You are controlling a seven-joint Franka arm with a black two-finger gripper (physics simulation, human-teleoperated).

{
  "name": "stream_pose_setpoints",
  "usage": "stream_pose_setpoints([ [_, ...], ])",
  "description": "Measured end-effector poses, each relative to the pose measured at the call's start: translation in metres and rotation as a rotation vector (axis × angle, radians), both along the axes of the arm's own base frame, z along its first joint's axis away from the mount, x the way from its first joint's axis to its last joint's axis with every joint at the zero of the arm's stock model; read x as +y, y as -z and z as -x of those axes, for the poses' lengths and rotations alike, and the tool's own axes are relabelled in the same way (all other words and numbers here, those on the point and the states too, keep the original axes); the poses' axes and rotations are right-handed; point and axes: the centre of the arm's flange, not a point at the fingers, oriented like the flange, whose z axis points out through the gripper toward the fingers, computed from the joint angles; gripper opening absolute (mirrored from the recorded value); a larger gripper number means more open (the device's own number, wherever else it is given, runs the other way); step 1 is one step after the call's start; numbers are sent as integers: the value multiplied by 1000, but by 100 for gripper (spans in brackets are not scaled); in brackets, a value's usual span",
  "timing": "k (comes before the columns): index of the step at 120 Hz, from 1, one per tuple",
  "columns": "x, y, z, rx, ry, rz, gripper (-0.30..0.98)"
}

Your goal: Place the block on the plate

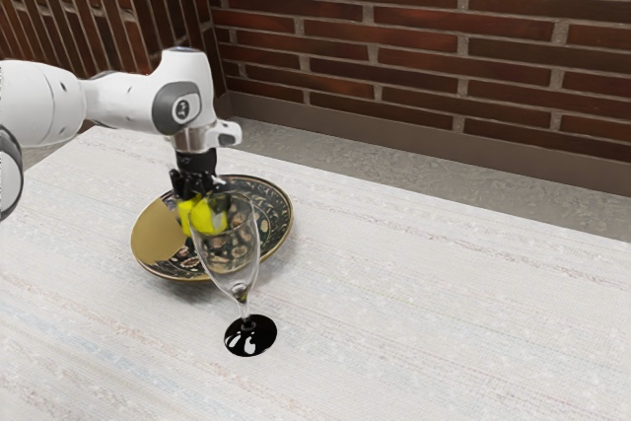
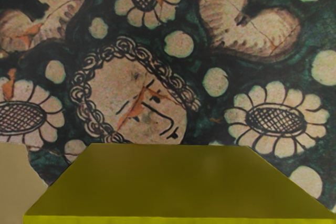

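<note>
Exterior view: the yellow block (image 1: 201, 218) is seen low over the plate (image 1: 154, 238), inboard of its rim, and is pinched between the two fingers of the gripper (image 1: 203, 210). The plate is carried by the table (image 1: 424, 313), toward the corner at the exterior view's upper left and in from the long edge that runs along the brick wall (image 1: 444, 36). A stemmed glass (image 1: 241, 273) is noted upright, farther from that wall-side edge than the plate; part of the block and of the plate's near rim is seen through its bowl. Wrist view: the block's upper face is seen close under the hand, with the plate's painted face and flowers beyond it. Progress: grasp and carriage over the plate are judged done; release and withdrawal are left. Whether the block's underside is touching the plate cannot be told from either view, so final placement is not recorded as complete. Next move, as judged: the block is to be eased down, if any gap remains, until it is borne flat by the plate, then let go and cleared by a straight lift. Risk noted: with sideways travel toward the glass, its thin bowl could be knocked and the glass tipped onto the table.
</note>
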Motion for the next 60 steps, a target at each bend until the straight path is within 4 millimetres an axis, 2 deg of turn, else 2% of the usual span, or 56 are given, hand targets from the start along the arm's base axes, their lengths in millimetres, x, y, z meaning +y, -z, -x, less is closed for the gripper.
stream_pose_setpoints([
  [22, 2, 18, -3, 19, 0, 9, 35],
  [40, 3, 24, -3, 28, -2, 15, 50],
  [49, 4, 15, -3, 16, -3, 12, 56],
  [60, 3, -19, 1, -25, -4, -3, 60],
])
